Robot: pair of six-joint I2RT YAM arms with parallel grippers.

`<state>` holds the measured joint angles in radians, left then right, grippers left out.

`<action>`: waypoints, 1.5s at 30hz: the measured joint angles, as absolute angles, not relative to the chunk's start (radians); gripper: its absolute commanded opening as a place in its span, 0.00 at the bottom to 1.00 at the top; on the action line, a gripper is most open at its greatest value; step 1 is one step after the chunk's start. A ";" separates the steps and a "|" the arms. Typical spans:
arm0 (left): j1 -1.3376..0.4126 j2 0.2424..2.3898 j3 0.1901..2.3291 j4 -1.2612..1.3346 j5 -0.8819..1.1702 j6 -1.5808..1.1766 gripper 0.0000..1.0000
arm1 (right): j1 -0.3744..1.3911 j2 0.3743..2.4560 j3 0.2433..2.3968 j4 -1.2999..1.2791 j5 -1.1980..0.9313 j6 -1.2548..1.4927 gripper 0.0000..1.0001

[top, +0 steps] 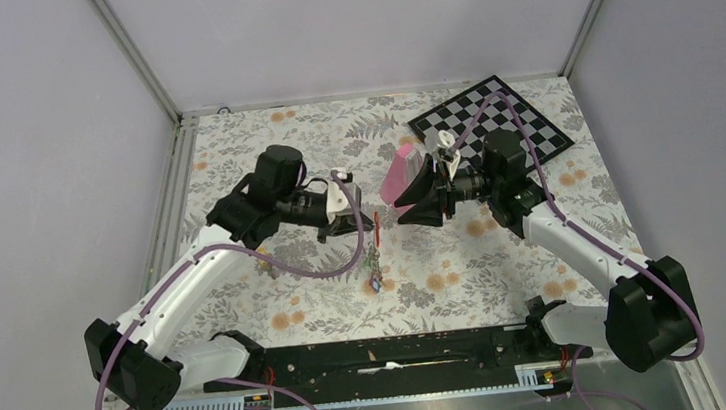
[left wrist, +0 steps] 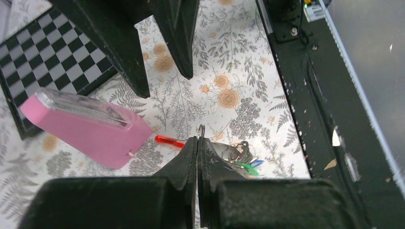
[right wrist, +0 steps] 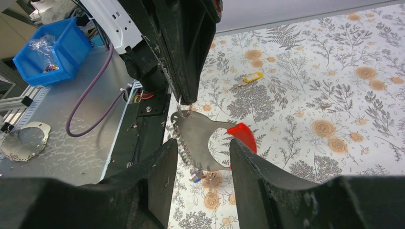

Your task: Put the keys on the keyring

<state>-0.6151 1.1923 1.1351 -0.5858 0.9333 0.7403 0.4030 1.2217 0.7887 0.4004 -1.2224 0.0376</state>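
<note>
Half done at a guess, with a hand-over or threading step in hand. Left gripper (left wrist: 197, 142) at table centre, jaws pressed together on a wire ring (left wrist: 201, 130) at the top of the keyring (right wrist: 197, 137). Holds the grey plate and its red bar (right wrist: 241, 134) clear of the floral cloth (top: 264, 154), with a bunch of tagged keys (left wrist: 241, 160) dangling on a bead chain at six o'clock of it in the top view. Right gripper (right wrist: 204, 145) at three o'clock of the left one, jaws apart, lined up on the grey plate and seemingly just short of it, clamped on nothing. Calls next, probably, for easing in and closing on the plate to steady it before working the red bar open; worth doing slowly, to avoid setting the bunch swinging.

Around: one more key with a yellow tag (right wrist: 248, 78) loose on the cloth, at one o'clock of the keyring in the right wrist view and well apart from both grippers; needs fetching before calling the job finished. Pink pyramid (top: 399, 174) just beside the right gripper at its eleven o'clock, near enough to be knocked by any sideways sweep. Checkerboard (top: 492, 127) at the table's two o'clock, out of the way.
</note>
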 measured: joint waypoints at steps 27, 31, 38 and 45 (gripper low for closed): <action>-0.077 1.216 1.313 -0.632 0.797 0.325 0.00 | 0.672 1.451 1.182 -0.200 -0.874 -0.409 0.55; 0.013 1.213 1.335 -0.626 0.684 0.256 0.00 | 0.792 1.623 1.291 -0.218 -0.762 -0.424 0.53; 0.155 1.260 1.477 -0.612 0.534 0.138 0.00 | 0.907 1.963 1.531 -0.243 -0.658 -0.370 0.53; 0.178 1.337 1.581 -0.607 0.447 0.098 0.00 | 0.969 2.368 2.021 -0.376 -0.616 -0.334 0.56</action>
